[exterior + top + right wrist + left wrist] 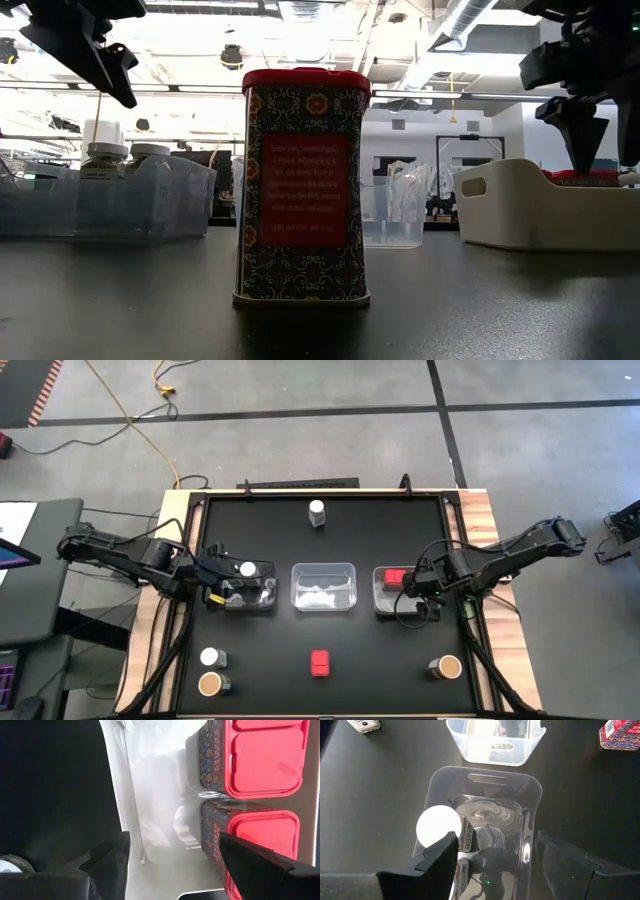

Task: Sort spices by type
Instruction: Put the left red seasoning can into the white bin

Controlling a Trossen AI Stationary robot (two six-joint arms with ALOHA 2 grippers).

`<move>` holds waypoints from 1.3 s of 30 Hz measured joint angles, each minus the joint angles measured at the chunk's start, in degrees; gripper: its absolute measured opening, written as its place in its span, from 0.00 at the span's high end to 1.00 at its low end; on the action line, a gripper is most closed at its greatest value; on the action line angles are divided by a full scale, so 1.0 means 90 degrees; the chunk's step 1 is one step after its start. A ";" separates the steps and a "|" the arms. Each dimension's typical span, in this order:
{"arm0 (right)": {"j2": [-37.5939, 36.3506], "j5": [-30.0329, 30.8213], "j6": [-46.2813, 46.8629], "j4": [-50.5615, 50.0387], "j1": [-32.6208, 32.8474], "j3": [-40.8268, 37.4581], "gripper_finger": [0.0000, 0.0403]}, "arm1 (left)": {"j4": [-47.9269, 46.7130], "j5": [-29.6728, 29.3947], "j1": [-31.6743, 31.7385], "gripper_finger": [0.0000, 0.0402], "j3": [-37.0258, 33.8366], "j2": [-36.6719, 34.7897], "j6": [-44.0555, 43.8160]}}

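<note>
Left gripper [492, 865] hangs partly open and empty over the left tray [262, 604], beside a white-capped jar [438, 826]. Right gripper [172, 860] gapes empty above two red packets [264, 757] — both should lift straight, clearing tray walls. Jar labels below the fingers are partly hidden.
</note>
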 joint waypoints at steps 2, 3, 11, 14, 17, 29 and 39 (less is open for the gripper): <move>0.0000 0.0001 0.0000 0.0000 0.0000 0.0000 0.15 | 0.0000 0.0000 0.0000 0.37 0.0000 -0.0001 0.0001; 0.0000 0.0000 0.0000 0.0000 0.0000 0.0000 0.15 | 0.0000 0.0000 0.0001 0.37 0.0000 -0.0001 -0.0001; 0.0000 -0.0176 0.0006 -0.0159 0.0002 0.0000 0.15 | 0.0000 0.0000 -0.0001 0.37 0.0000 -0.0001 -0.0009; 0.0000 -0.0276 0.0032 -0.0386 0.0002 0.0000 0.15 | 0.0000 0.0000 -0.0001 0.37 0.0000 0.0001 -0.0011; 0.0000 -0.0364 0.0036 -0.0535 0.0002 0.0000 0.15 | 0.0000 0.0002 -0.0001 0.37 0.0000 0.0000 -0.0018; 0.0000 -0.0377 0.0051 -0.0780 0.0002 0.0000 0.15 | 0.0000 0.0002 0.0001 0.37 0.0000 0.0001 -0.0021; 0.0000 -0.0365 0.0051 -0.0775 0.0002 0.0000 0.15 | 0.0002 0.0002 -0.0001 0.37 0.0000 0.0001 -0.0043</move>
